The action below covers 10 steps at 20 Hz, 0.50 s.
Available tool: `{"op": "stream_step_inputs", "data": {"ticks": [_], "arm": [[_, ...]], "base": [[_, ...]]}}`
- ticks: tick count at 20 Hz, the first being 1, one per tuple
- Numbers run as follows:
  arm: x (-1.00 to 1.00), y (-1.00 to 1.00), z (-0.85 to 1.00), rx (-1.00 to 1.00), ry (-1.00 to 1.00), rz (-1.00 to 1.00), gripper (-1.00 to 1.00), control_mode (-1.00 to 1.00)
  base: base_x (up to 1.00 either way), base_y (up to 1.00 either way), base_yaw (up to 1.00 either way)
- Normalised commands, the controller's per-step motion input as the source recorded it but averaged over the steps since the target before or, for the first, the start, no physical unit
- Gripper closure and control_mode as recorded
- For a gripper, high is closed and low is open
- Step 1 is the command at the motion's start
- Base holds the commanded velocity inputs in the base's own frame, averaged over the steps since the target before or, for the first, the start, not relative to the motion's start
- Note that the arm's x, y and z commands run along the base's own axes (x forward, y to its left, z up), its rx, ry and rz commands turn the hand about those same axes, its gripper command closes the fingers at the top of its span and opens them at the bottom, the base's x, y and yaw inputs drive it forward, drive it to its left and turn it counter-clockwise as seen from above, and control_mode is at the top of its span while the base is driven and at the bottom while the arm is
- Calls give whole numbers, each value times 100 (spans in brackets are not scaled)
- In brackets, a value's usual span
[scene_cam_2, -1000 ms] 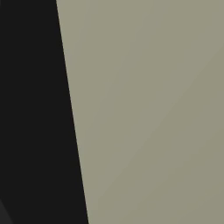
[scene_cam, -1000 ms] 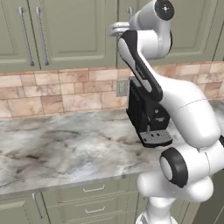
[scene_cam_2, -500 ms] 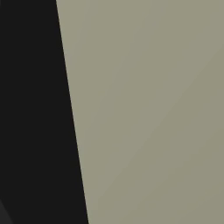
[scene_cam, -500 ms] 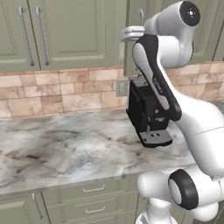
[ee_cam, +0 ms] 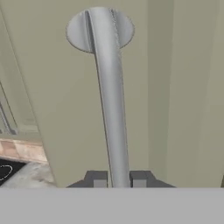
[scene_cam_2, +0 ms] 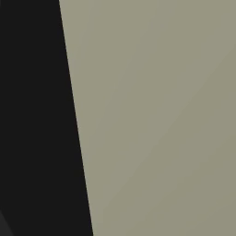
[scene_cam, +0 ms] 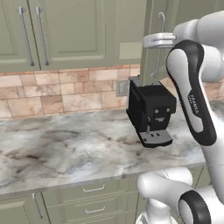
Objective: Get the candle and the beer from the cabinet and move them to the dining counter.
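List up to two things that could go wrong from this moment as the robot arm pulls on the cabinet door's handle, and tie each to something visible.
1. The gripper pinches the long silver bar handle at its very fingertips, so it may slip off mid-pull.
2. The sage-green cabinet door is swung partly open right above the black coffee machine and close to the white arm's upper link; a wider swing could bump the arm.

Your arm's reaching high, elbow bent, and your claw is clamped tight, fingertips pinched around the handle.
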Motion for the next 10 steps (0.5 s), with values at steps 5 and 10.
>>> {"op": "stream_step_inputs", "data": {"ticks": [5, 10], "arm": [[-82, -28, 0, 2, 0, 11, 100, -100], [-69, -18, -6, 0, 0, 7, -100, -100]], "base": [[0, 0, 0], [0, 0, 0]]}}
